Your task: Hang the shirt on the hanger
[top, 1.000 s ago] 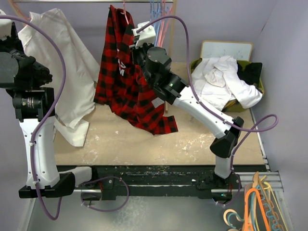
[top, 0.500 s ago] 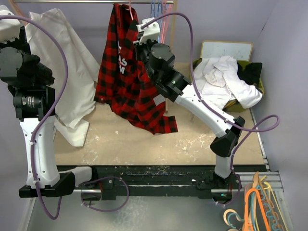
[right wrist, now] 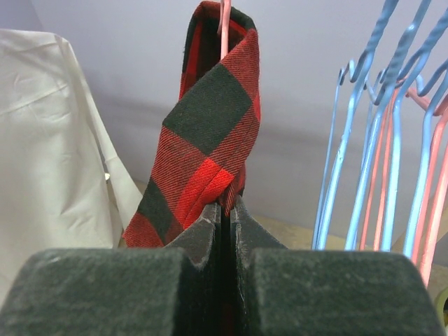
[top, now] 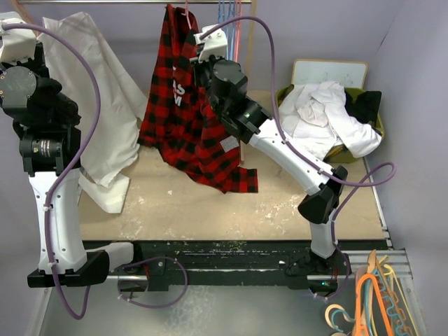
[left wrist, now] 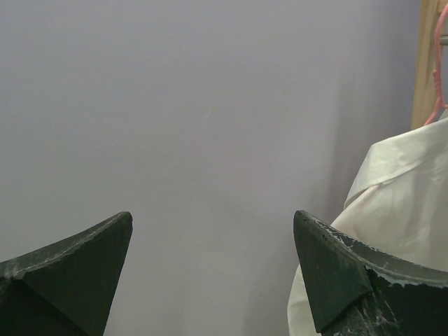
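I'm viewing a robotics lab cell: bare lilac walls [top: 413, 105] are boxing in a scuffed table [top: 210, 206], a clothes rail [top: 126, 2] is running above its far edge, spare hangers [top: 367, 301] lying off its near right corner.

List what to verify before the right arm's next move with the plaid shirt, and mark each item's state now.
1. Grip: the right gripper pinches the shirt. Ok, its jaws are closed on a plaid fold.
2. Drape: the shirt lies over the hanger. Ok, the fabric loops over it under the hook.
3. Both shoulders seated on the hanger: cannot tell, the cloth hangs bunched.
4. Hanger hooked on the rail: cannot tell, the hook top is cut off.
5. Other arm: the left gripper is open and empty. Ok, it is beside the white garment.
6. Light blue hangers clear of the right gripper: ok, they hang apart to one side.
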Controlling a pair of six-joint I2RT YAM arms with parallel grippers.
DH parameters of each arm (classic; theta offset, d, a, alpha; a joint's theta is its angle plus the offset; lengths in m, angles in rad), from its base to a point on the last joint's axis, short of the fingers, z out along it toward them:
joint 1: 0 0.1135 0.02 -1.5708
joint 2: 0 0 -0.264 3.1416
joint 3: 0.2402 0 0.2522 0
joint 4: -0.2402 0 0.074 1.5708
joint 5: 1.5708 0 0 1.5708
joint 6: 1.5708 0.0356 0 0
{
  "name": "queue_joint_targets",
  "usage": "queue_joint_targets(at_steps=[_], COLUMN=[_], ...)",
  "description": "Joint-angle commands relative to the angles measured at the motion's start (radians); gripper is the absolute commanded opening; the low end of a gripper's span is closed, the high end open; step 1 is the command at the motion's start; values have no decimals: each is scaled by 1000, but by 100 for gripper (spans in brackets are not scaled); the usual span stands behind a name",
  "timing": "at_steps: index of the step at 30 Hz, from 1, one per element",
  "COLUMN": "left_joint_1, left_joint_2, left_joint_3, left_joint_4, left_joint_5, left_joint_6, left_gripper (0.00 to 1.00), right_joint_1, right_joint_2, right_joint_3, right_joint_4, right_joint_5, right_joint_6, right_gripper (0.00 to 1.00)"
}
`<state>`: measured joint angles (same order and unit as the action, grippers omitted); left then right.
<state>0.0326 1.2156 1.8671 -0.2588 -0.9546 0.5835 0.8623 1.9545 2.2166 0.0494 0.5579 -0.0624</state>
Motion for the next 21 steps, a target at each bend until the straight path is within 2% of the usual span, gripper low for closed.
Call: queue_joint_targets(at_steps=[1,8,10,14,15,16,17,21], left_joint_1=[7,8,7,16,22,27,32,55], left_joint_2=[-18,-29,-31,-36,-37,-40,-41,-47], left_joint_3=[-5,-19,-24,-34,-34,-34,-34,-36], left_joint_4=[-12,1,4,3,-5,-17,-30,-87], left_joint_5=[19,7,6,3,6,10,15,44], left_joint_6=[1,27,27,20,10,1,-11,-55], left_gripper=[99,99,99,99,99,99,99,99], right_joint_1=[-9,-8,-8,-8,-7,-6,-6,-6], right_joint_2=[-50,-141,-178,-257,-276,-297,-322,-430], right_joint_3=[1,-133,-174,-234,-251,-270,-290,-427], right_joint_4=[72,74,76,72,70,72,75,133], right_joint_5=[8,-15,-33,-58,-73,-90,-112,-179], right_joint_6=[34,94,111,126,131,135,142,157], right_gripper=[0,1,16,67,82,93,99,100])
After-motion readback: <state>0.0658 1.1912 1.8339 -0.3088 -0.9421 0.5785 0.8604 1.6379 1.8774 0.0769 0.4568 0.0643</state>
